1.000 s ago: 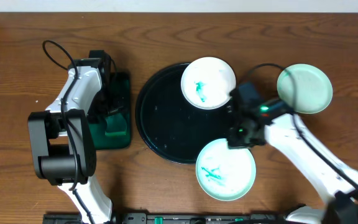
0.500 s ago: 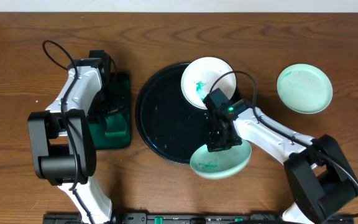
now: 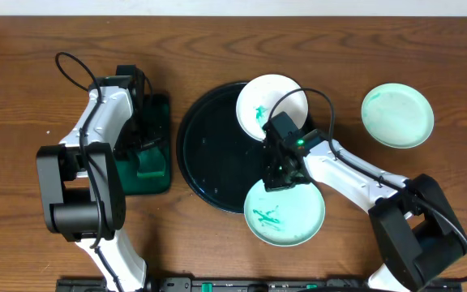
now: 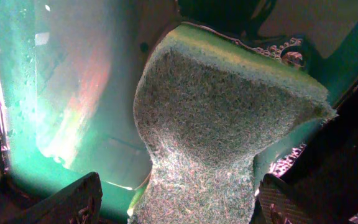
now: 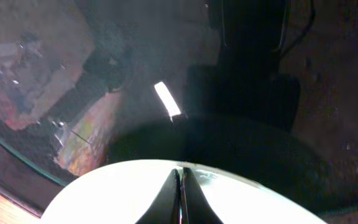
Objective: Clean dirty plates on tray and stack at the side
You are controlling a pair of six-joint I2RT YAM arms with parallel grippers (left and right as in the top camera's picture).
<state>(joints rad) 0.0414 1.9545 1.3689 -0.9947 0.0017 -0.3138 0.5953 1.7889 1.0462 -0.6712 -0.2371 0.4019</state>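
Observation:
The black tray [image 3: 209,146] sits mid-table. One white plate [image 3: 272,108] with a teal smear lies on its far right part. A second smeared plate [image 3: 286,219] overlaps the tray's front right rim. My right gripper [image 3: 278,180] is shut on this plate's far rim, and the right wrist view shows the fingers [image 5: 180,186] pinched on the white plate [image 5: 104,199] over the tray [image 5: 328,124]. A third, teal-tinted plate [image 3: 396,115] lies on the table at the right. My left gripper [image 3: 140,152] is open, its fingers [image 4: 173,205] either side of a green sponge [image 4: 222,124].
A green rectangular tray [image 3: 159,113] stands left of the black tray and holds the sponge [image 3: 148,168]. It fills the left wrist view [image 4: 36,93]. Bare wooden table [image 3: 23,81] lies at the far left and along the back.
My right gripper moved left and down, already shut on the front plate's rim. The plate tipped up, then came down flatter, shifted a little left and toward the tray. The left arm has not moved.

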